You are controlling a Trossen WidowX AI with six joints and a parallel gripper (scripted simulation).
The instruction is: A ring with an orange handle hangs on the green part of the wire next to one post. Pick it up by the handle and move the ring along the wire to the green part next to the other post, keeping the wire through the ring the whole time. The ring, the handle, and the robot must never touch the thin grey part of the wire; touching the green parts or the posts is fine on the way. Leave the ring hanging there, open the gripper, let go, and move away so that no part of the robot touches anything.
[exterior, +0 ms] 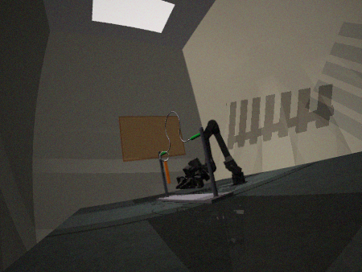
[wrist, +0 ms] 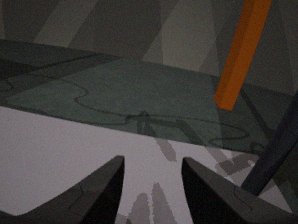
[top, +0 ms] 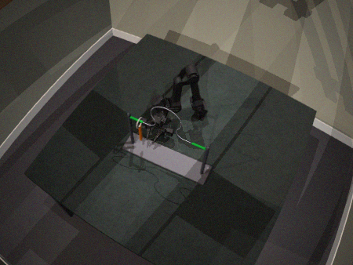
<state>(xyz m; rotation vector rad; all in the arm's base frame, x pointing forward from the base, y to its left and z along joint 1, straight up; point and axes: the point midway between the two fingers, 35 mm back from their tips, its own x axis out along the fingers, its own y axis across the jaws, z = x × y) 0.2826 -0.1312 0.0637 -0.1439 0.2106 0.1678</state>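
Note:
The pale ring (top: 137, 123) (exterior: 165, 158) hangs around the green wire part (top: 133, 117) (exterior: 163, 153) beside one post (top: 131, 131) (exterior: 163, 179) (wrist: 275, 150). Its orange handle (top: 140, 133) (exterior: 166, 172) (wrist: 242, 57) hangs down, its lower end free above the base. My gripper (top: 151, 139) (wrist: 153, 163) is open and empty, low over the base, on the inner side of the handle and apart from it. In the wrist view the handle is up and right of the fingertips; the ring is out of that view. The other green part (top: 198, 146) (exterior: 195, 137) is bare beside the far post (top: 205, 161) (exterior: 208, 165).
The thin grey wire (top: 171, 111) (exterior: 166, 126) arches between the green parts, above my gripper and forearm in the top view. The pale base (top: 172, 160) (exterior: 187, 197) (wrist: 50, 150) carries both posts. My arm's shoulder and elbow stand behind it.

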